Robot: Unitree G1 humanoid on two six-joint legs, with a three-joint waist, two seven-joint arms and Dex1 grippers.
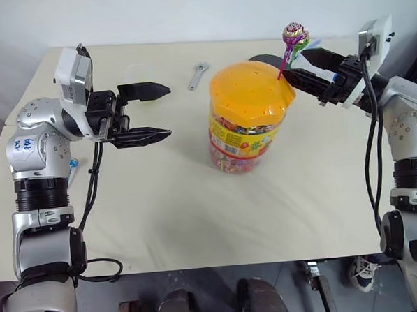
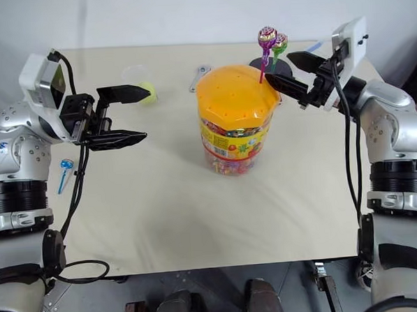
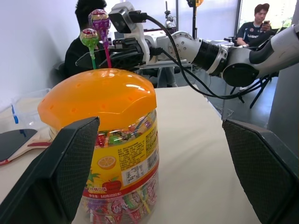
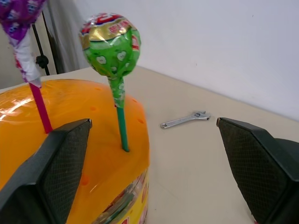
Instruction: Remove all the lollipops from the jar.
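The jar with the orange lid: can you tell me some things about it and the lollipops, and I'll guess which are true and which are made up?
1. Two lollipops stand in the jar's orange lid. True: the magenta-stick lollipop and the green-stick lollipop.
2. The right gripper is squeezing a stick. False: its fingers are apart, near the sticks.
3. The left gripper holds the jar. False: it is open, away from the jar.
4. A blue-stick lollipop lies on the table. True.
5. A small wrench lies behind the jar. True.
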